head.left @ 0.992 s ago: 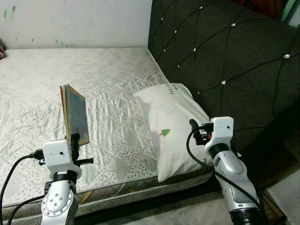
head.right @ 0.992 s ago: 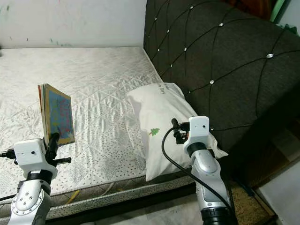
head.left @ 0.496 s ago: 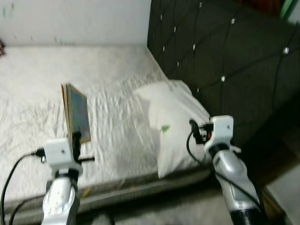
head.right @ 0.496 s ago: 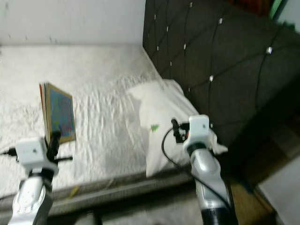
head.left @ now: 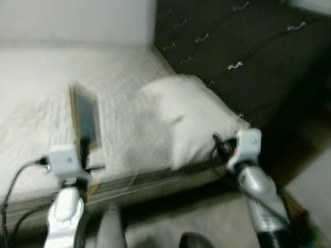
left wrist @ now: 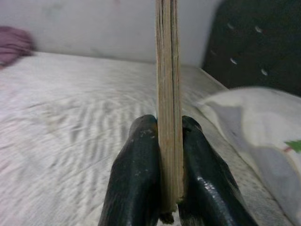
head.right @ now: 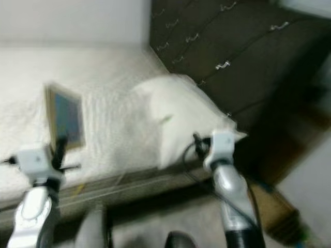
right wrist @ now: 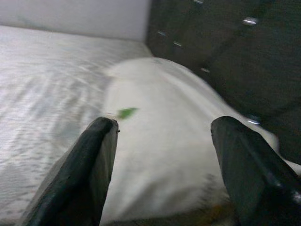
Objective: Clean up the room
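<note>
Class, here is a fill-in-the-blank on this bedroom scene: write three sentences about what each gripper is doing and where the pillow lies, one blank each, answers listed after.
1. The left gripper is shut on a thin ____, held upright on its edge.
2. The right gripper has its fingers ____, holding nothing.
3. The white pillow lies on the mattress against the dark tufted ____.

Missing words: book; open; headboard

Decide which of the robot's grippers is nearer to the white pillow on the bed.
Right. The right gripper hangs open just before the pillow; the left gripper, across the mattress, is shut on a book.
</note>
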`<state>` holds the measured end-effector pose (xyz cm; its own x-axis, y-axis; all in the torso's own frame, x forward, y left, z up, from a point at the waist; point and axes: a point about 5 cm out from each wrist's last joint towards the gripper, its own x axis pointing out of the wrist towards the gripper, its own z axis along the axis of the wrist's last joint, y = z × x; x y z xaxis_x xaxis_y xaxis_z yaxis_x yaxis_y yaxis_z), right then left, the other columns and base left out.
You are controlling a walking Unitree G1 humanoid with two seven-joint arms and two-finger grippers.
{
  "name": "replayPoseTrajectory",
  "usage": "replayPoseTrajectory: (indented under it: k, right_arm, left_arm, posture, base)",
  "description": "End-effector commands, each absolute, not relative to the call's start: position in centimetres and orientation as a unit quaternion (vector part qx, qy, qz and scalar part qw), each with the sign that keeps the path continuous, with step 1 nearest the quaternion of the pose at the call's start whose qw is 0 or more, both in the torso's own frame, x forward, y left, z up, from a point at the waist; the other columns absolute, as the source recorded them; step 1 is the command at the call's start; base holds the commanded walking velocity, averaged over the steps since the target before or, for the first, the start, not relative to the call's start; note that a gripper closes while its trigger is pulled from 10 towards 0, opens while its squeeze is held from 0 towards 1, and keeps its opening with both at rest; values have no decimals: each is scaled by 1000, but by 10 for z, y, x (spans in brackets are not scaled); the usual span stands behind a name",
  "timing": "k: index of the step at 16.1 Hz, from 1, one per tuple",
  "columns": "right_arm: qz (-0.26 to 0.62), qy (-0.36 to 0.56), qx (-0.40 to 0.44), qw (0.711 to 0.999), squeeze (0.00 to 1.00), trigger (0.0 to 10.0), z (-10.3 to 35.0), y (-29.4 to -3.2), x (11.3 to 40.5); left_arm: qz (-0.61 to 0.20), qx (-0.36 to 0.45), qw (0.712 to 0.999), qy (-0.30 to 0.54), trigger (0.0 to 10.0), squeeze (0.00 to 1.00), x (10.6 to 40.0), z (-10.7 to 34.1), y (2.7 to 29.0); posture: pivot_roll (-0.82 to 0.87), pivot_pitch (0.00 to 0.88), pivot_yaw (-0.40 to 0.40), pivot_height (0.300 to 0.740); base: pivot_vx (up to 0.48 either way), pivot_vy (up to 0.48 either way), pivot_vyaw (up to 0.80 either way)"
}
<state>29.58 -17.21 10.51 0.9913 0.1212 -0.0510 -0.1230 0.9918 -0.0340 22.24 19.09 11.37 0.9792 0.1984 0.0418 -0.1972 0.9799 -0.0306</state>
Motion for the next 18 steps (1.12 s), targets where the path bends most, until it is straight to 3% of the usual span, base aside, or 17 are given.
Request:
replayPoseTrajectory:
  k: [1,4,16,18]
  right_arm:
    - [63,36,-15,997,0,10000,99,-170,293]
    - [65,37,-16,997,0,10000,99,-170,294]
    - [80,30,-27,996,0,10000,101,-167,296]
    - [85,25,-19,996,0,10000,105,-163,297]
  left_arm:
    - [99,-12,995,-18,10000,0,222,112,195]
    - [98,-14,995,-20,10000,0,223,112,195]
    - [117,-46,992,-19,10000,0,227,110,200]
    - [130,-60,990,-11,10000,0,230,111,202]
  posture:
    - [-8,0,-88,647]
    - [-8,0,-90,647]
    - [-14,0,-93,647]
    - [-8,0,-95,647]
  base:
    - [0,0,0]
    - [0,0,0]
    - [326,0,0]
    - [0,0,0]
